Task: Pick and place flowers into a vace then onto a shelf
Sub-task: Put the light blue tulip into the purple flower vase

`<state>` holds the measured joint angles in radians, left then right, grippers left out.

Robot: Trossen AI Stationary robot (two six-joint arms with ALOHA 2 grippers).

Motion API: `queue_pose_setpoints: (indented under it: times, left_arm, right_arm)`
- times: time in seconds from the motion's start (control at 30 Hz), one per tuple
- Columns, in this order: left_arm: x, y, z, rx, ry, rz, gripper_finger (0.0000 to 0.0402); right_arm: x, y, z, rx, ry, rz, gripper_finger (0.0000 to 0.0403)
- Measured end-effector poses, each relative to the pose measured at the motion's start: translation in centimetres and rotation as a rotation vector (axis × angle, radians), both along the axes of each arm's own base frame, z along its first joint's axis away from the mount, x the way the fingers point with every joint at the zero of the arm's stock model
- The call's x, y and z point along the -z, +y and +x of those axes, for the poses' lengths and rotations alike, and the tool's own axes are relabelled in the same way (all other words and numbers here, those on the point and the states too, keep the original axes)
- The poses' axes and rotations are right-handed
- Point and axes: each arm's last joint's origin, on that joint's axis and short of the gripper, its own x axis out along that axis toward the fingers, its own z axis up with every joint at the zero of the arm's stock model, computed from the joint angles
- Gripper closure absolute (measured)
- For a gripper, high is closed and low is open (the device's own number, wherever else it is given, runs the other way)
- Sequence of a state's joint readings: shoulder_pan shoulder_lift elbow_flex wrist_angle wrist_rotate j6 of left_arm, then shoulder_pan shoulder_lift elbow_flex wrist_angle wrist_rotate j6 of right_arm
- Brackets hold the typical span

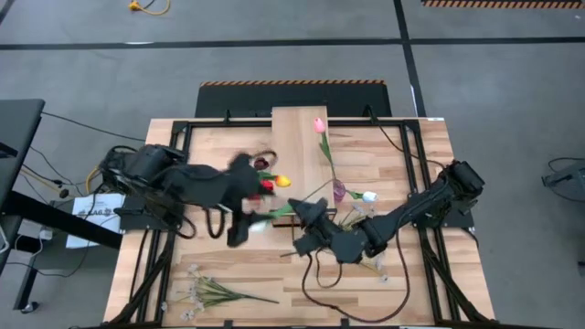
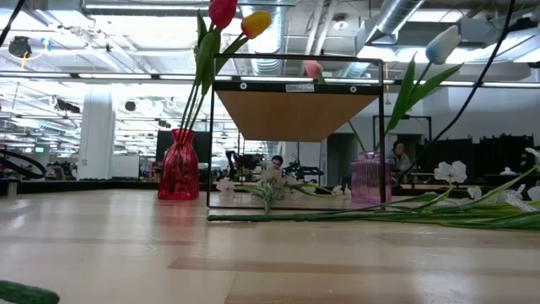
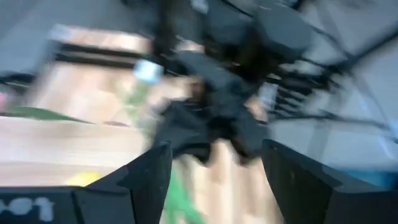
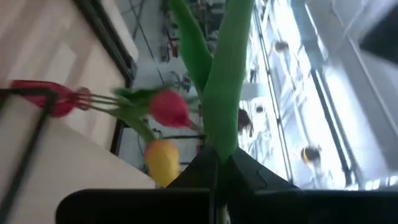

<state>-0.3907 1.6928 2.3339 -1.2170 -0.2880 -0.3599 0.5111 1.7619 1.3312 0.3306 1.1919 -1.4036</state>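
My right gripper (image 1: 304, 213) is near the table's middle, shut on a green leafy stem (image 4: 224, 93) whose flower head does not show. My left gripper (image 1: 243, 221) is open just to its left and faces it; the left wrist view is blurred, with a green streak (image 3: 181, 196) between the fingers. A red vase (image 2: 178, 165) stands left of the shelf (image 2: 295, 110) and holds a red tulip (image 2: 222, 10) and a yellow tulip (image 2: 256, 23). A purple vase (image 2: 368, 177) holds a pink tulip (image 1: 319, 125) and a white tulip (image 2: 443, 44). My right gripper pinches the green stem (image 4: 219, 152) between its two shut fingers where the leaves begin. The leaves run on beyond the fingertips toward the red vase. I cannot see whether the stem's other end rests on the table.
A spray of pale blossoms (image 1: 208, 292) lies near the table's near-left corner. More blossoms and stems (image 2: 472, 211) lie on the table to the right of the purple vase. The shelf (image 1: 299, 146) stands at the far middle of the table. Cables loop near the right arm.
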Motion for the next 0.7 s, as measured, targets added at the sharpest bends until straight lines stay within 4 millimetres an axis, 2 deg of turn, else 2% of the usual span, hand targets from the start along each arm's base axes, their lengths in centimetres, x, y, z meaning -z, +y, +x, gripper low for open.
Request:
queue_pose_setpoints:
  times: [0.13, 0.23, 0.37, 0.5, 0.6, 0.7]
  left_arm:
    - [-1.4, 0.7, -2.2, -0.228, -0.098, 0.136, 0.0164]
    - [-2.0, 0.2, -3.2, -0.349, -0.166, 0.209, 0.0164]
    - [-2.0, -0.8, -3.7, -0.353, -0.181, 0.271, 0.0164]
    - [-1.7, -1.5, -3.8, -0.344, -0.180, 0.305, 0.0164]
    - [-1.2, -1.8, -3.7, -0.395, -0.173, 0.357, 0.0164]
    - [-0.9, -2.1, -3.8, -0.410, -0.173, 0.375, 0.0164]
  right_arm:
    - [-3.1, -1.3, -1.3, 0.030, -0.140, 0.108, 0.0401]
    - [-6.1, -2.8, -3.0, 0.045, -0.281, 0.221, 0.0401]
    - [-10.8, -5.7, -6.4, 0.092, -0.531, 0.410, 0.0399]
    - [-15.0, -9.1, -10.8, 0.071, -0.844, 0.678, 0.0401]
    - [-16.9, -11.6, -14.0, -0.071, -1.000, 0.902, 0.0401]
    - [-17.3, -14.5, -15.9, -0.191, -1.080, 1.102, 0.0401]
